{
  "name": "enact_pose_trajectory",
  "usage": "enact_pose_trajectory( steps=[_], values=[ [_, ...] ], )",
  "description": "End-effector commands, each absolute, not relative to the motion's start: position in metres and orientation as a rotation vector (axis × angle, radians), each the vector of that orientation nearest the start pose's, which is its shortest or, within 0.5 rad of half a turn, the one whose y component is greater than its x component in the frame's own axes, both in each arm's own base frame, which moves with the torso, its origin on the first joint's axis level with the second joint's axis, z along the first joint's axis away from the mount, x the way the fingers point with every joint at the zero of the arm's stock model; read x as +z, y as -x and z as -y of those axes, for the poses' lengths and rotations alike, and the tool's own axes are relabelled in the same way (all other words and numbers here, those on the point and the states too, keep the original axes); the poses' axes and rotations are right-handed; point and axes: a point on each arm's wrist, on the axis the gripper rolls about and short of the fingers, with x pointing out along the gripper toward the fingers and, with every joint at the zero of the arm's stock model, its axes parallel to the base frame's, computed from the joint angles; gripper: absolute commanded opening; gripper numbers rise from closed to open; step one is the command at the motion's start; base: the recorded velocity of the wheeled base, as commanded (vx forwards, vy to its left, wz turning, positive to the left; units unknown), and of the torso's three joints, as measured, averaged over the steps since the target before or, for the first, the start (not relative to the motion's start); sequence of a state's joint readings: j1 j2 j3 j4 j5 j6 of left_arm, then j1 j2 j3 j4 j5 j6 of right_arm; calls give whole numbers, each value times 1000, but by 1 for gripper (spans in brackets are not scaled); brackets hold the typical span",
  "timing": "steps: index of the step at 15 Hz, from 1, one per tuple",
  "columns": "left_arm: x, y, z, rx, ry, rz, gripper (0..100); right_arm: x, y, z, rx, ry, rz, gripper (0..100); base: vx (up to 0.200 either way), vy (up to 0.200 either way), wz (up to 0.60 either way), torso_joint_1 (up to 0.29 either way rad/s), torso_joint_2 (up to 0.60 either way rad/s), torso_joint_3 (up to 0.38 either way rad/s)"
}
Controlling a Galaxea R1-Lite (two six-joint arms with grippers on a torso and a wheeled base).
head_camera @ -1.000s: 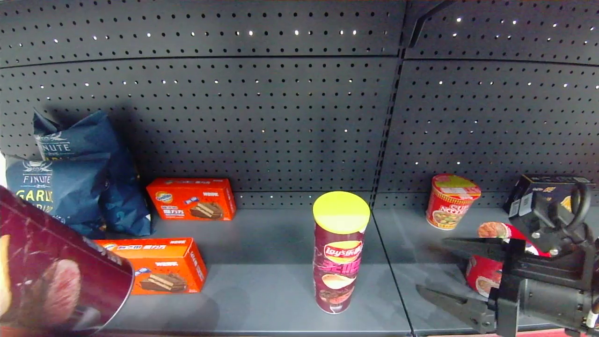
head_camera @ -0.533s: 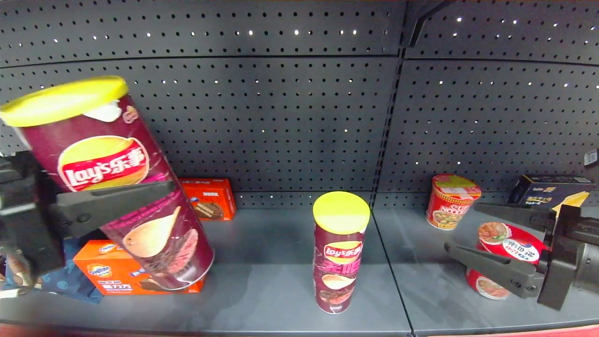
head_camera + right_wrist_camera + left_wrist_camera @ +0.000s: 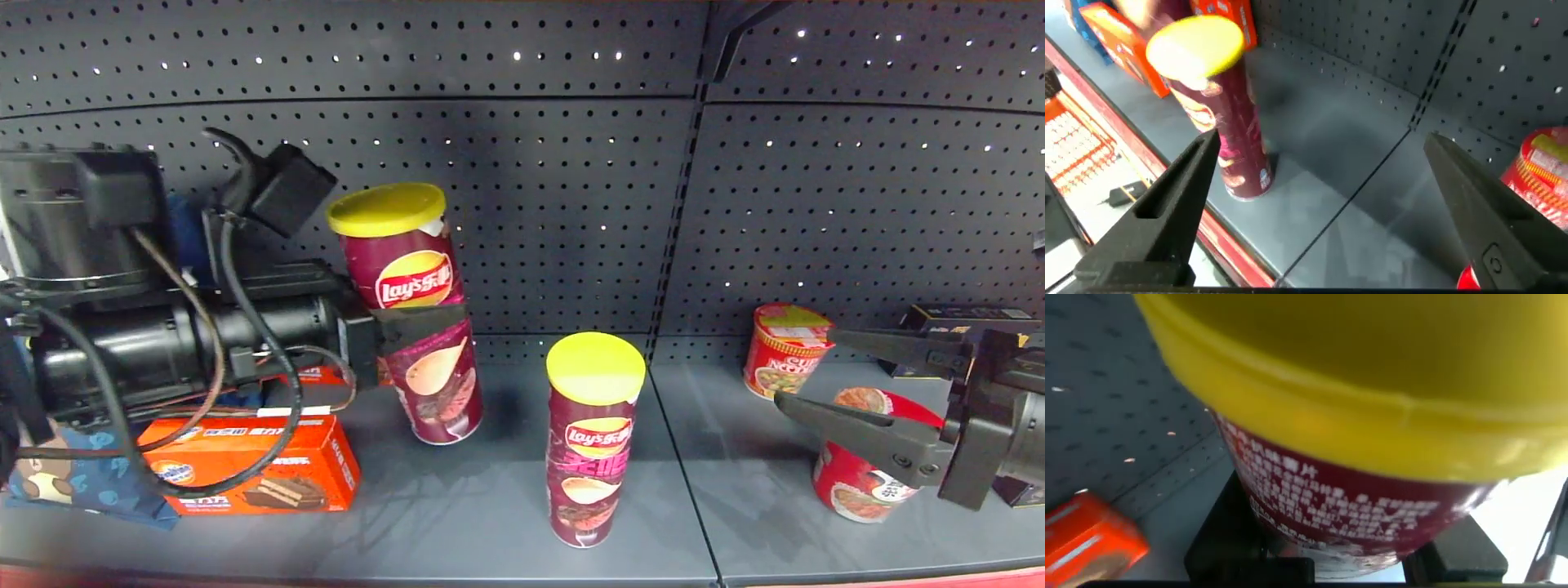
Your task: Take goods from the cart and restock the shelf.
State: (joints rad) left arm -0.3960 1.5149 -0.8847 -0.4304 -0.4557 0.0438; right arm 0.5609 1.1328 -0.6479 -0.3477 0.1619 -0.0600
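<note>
Maroon with a yellow lid, the chip can (image 3: 404,269) sits in your left pincer (image 3: 424,327), which is closed around the can's middle: one black finger crosses its front and the other is hidden behind it. Your left arm reaches in nearly level from the robot's left, its cables looping down over the orange box (image 3: 253,461) at the front of the shelf (image 3: 457,523), with a blue bag (image 3: 82,490) just beside that box at the left edge. The held can tilts, lid leaning toward the robot's left, and its base is low over the shelf near the pegboard (image 3: 531,204); you cannot tell from the head view whether it touches the shelf. In the left wrist view the lid looms close, with the dark fingers pressed against the can wall below it. A second chip can (image 3: 592,441) stands upright near the front edge, to the right of the held one and apart from it. Your right arm comes in from the robot's right, also roughly level, with the right pincer (image 3: 804,367) pointing toward the robot's left. Its fingers are spread wide, one above the other, and grip nothing. Behind the upper finger an upright noodle cup (image 3: 785,351) stands by the pegboard, a second upright noodle cup (image 3: 857,482) stands below the lower finger, and a black box (image 3: 963,314) sits at the back right. The right wrist view frames the second chip can between the spread fingers, well beyond their tips.
</note>
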Motion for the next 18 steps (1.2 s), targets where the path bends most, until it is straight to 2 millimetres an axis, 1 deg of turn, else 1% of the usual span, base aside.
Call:
enact_pose_trajectory(
  steps=[1, 2, 4, 6, 7, 8, 9, 12, 13, 16, 18],
  values=[
    [209, -278, 134, -879, -56, -267, 0, 244, -138, -91, 727, 85, -115, 100, 0, 0, 0, 0, 0, 0],
    [205, -288, 138, -879, -57, -274, 0, 244, -138, -91, 725, 83, -114, 100, 0, 0, 0, 0, 0, 0],
    [207, -311, 149, -883, -58, -253, 0, 245, -138, -91, 724, 60, -118, 100, 0, 0, 0, 0, 0, 0],
    [203, -332, 160, -889, -58, -244, 0, 247, -140, -92, 725, 59, -113, 100, 0, 0, 0, 0, 0, 0],
    [201, -338, 166, -896, -59, -242, 0, 247, -141, -93, 725, 59, -115, 100, 0, 0, 0, 0, 0, 0],
    [196, -349, 175, -907, -61, -239, 0, 250, -144, -95, 727, 57, -106, 100, 0, 0, 0, 0, 0, 0],
    [193, -356, 182, -913, -63, -236, 0, 250, -147, -97, 728, 58, -110, 100, 0, 0, 0, 0, 0, 0],
    [183, -371, 195, -927, -65, -239, 0, 251, -152, -100, 730, 55, -93, 100, 0, 0, 0, 0, 0, 0],
    [179, -373, 200, -936, -66, -239, 0, 250, -153, -100, 730, 54, -97, 100, 0, 0, 0, 0, 0, 0],
    [163, -383, 205, -938, -64, -221, 0, 249, -153, -100, 728, 53, -101, 100, 0, 0, 0, 0, 0, 0],
    [158, -384, 207, -945, -64, -227, 0, 249, -153, -100, 728, 50, -103, 100, 0, 0, 0, 0, 0, 0]
  ],
)
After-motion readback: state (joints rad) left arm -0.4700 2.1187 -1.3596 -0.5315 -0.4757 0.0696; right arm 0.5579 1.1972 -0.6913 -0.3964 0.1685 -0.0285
